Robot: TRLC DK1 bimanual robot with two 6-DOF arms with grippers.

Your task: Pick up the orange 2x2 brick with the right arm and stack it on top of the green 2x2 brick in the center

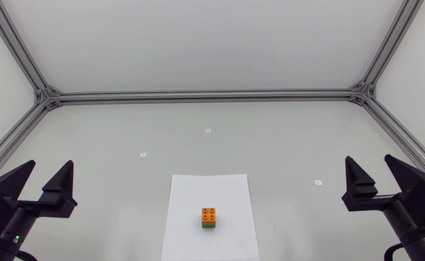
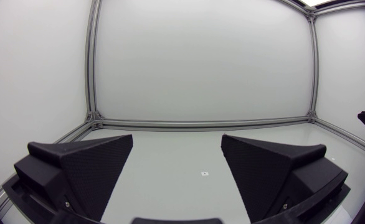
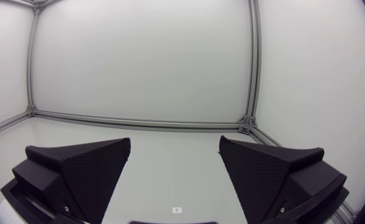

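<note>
Head view. Lower centre of the frame: orange 2x2 brick already seated on top of the green 2x2 brick, with only a green strip showing under its near edge, both on a white paper sheet. Lower left corner: left gripper, fingers spread apart, holding nothing, well apart from the stack. Lower right: right gripper, likewise spread wide and empty, well clear of the sheet. A few small white markers on the table further up.

Left wrist view. Two wedge fingers wide apart, nothing between them. One small marker ahead of the gap. No brick in sight.

Right wrist view. Fingers parted and empty, another marker just ahead of them. Stack out of sight.

Judgement: task apparently done. Risks from here:
- Studs perhaps not pressed fully home, impossible to tell from above, hence a loose top brick prone to tipping at a nudge.
- Any fresh reach by the right arm likely to clip the stack or drag the loose sheet beneath it.
</note>
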